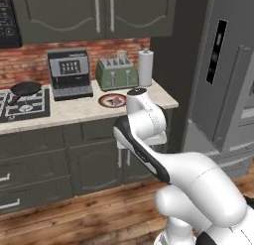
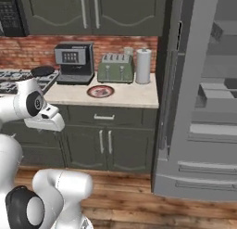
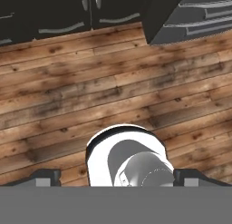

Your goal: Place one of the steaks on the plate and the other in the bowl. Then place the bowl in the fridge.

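Observation:
A red-rimmed plate [image 1: 102, 100] [image 2: 90, 92] lies on the pale counter in front of the toaster. Nothing rests on it. The grey steel fridge [image 1: 221, 95] stands right of the counter. In the right base view its left door [image 2: 178, 84] is swung open, showing bare shelves [image 2: 213, 128]. The arm is folded low in front of the cabinets. My gripper [image 3: 116, 178] points down at the wooden floor, open, with nothing between its fingertips [image 3: 45, 177]. The bowl is out of view.
On the counter stand a coffee machine [image 1: 69, 73], a green toaster [image 1: 117, 73] and a paper towel roll [image 1: 145, 66]. A black pan [image 1: 26, 88] sits on the stove at the left. Dark green cabinets [image 2: 106, 140] run below the counter.

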Motion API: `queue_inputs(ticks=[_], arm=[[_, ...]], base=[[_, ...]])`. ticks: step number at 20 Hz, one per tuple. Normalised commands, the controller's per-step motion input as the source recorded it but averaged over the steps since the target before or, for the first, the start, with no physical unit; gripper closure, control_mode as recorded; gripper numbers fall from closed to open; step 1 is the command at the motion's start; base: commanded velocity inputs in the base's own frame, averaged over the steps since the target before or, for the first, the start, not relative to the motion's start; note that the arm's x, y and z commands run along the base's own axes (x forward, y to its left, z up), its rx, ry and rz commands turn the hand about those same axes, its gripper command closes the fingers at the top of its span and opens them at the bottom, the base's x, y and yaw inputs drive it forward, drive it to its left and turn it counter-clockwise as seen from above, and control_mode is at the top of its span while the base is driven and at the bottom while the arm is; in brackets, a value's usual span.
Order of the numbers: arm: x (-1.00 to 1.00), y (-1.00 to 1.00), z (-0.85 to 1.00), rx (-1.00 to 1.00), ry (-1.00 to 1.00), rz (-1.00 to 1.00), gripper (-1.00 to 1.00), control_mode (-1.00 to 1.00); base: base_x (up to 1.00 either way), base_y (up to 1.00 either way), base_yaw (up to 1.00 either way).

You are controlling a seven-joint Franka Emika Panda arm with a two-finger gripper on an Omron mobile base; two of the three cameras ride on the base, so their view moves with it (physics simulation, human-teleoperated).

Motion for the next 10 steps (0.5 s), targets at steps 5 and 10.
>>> queue_inputs(ticks=[5,10], arm=[[0.00,0.00,0.00,0.00,0.00,0.00,-1.00,1.00],[0.00,0.00,0.00,0.00,0.00,0.00,-1.00,1.00]], base=[[0.00,1.00,0.00],[0.08,1.00,0.00]])
